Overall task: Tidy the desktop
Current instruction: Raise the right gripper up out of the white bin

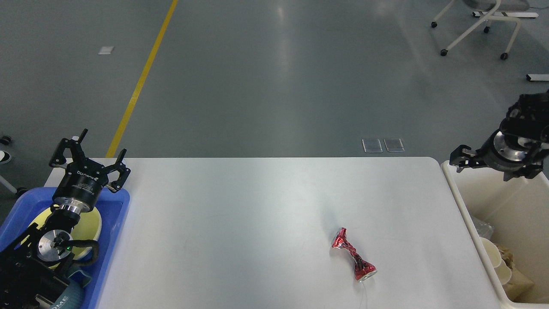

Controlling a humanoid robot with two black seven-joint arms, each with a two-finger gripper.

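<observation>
On the white surface in front of me, 1 crushed red can lies on its side toward the near right, well apart from both arms. My left tool hangs over the far end of the blue tray at the surface's left edge, its 2 fingers spread wide and holding nothing; a pale yellow plate sits in the tray under the arm. My right tool is up above the far left corner of the cream bin, which stands just beside the surface's right edge. It is seen dark and from the side, but its fingers are spread wide. Paper cups and brownish scrap lie in the bin's near end.
</observation>
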